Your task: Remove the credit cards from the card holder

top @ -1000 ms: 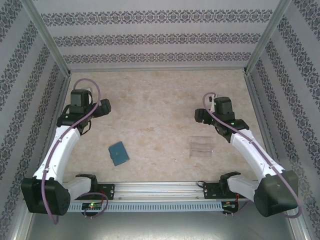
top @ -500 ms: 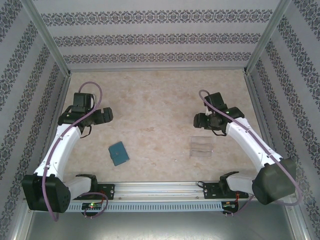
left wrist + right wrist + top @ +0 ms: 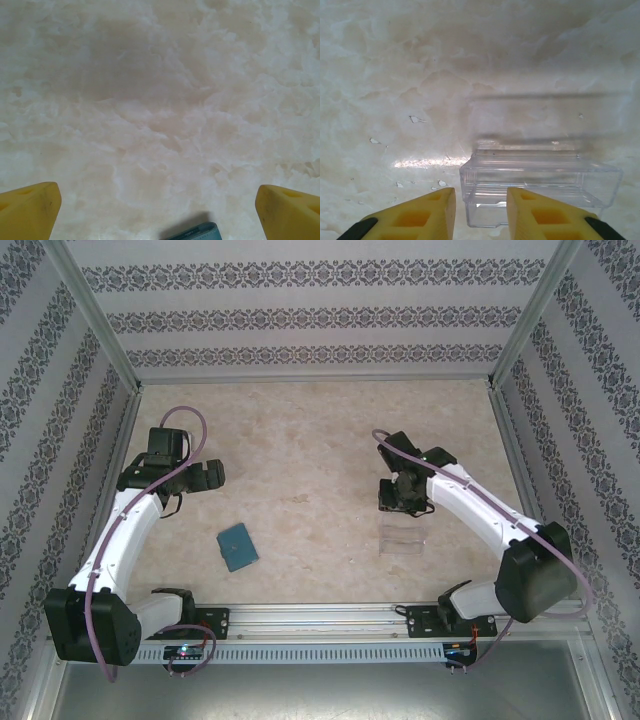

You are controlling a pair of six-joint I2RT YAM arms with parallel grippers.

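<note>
The card holder (image 3: 238, 547) lies folded shut on the table (image 3: 320, 440), left of centre; left gripper (image 3: 157, 195) hangs just beyond it, fingers spread wide, holding nothing; right gripper (image 3: 476, 197) hovers at the clear tray (image 3: 540, 175), fingers narrowly parted, gripping nothing

Left gripper (image 3: 157, 197): fingers wide apart. Right gripper (image 3: 481, 200): fingers narrowly parted, arm angled inward.
</note>
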